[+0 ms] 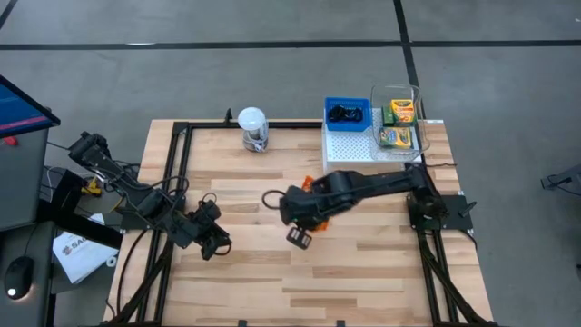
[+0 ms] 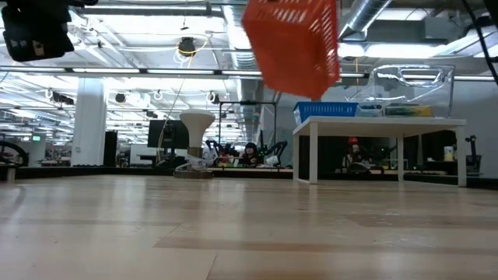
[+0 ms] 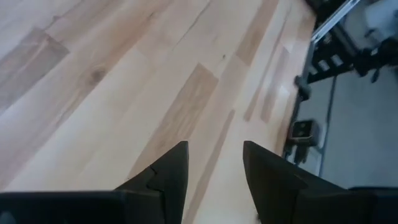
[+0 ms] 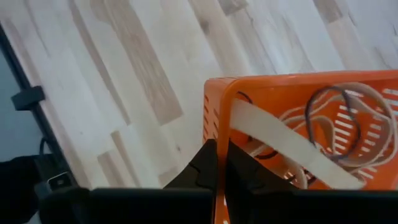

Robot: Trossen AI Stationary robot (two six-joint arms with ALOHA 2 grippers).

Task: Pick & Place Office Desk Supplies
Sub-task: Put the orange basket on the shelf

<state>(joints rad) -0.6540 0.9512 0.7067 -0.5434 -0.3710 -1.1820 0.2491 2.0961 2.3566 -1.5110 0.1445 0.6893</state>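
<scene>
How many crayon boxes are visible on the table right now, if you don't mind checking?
2: both crayon boxes lie in the clear bin on the white shelf, one behind the other. More may be hidden.

My right gripper [image 4: 217,163] hangs over mid-table, fingers pinched tight, arm stretched across; my left gripper [image 3: 214,167] waits low near the left edge, fingers parted.

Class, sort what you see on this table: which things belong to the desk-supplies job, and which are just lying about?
Job:
crayon boxes
black clips in the blue bin
rubber bands in the orange basket, gripped by the right gripper

Lying about:
white-lidded jar
white perforated shelf
left gripper, waiting, open
</scene>
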